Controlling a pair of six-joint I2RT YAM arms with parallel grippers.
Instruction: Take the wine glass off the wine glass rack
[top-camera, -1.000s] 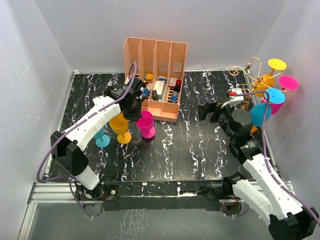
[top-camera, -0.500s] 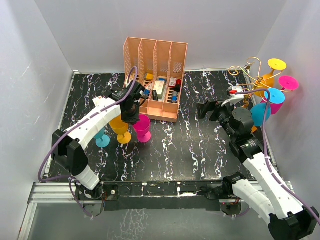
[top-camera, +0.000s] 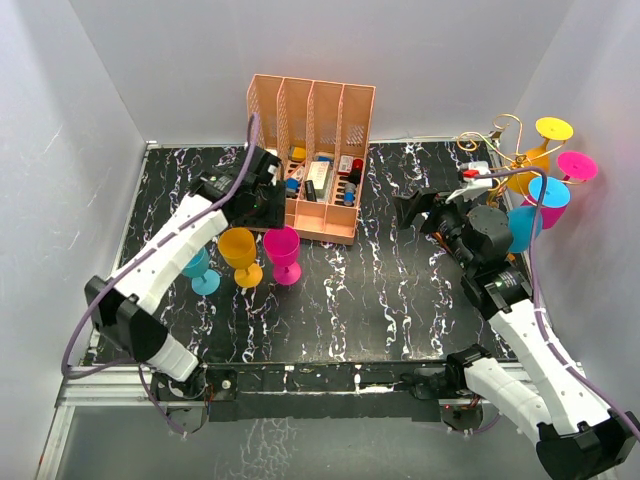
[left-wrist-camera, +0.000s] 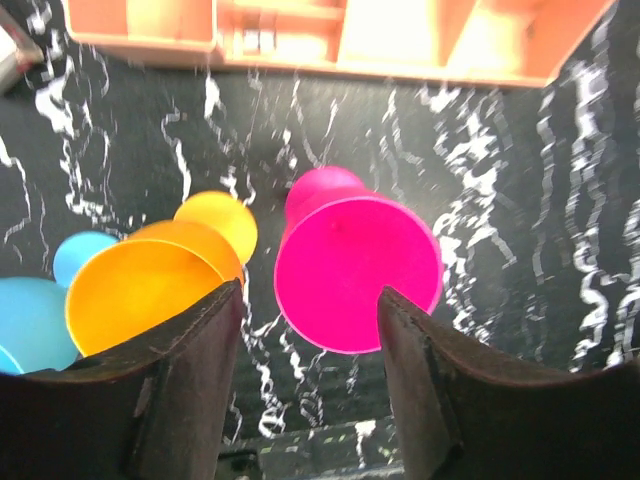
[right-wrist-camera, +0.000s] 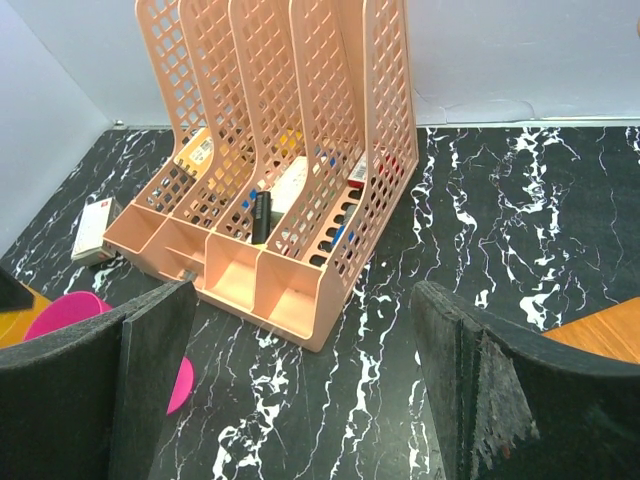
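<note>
Pink wine glass now stands upright on the counter beside an orange glass, left fingers lifted clear and open above it, right fingers also open and empty, near the rack.

The left arm runs from its base at the near left corner up and to the right. Its wrist is bent over so that the left pincer points steeply downward, the two dark fingers standing well apart. The right arm rises from its base at the near right corner toward the far side with the wrist turned leftward; the right pincer is held roughly level, jaws spread wide.
</note>
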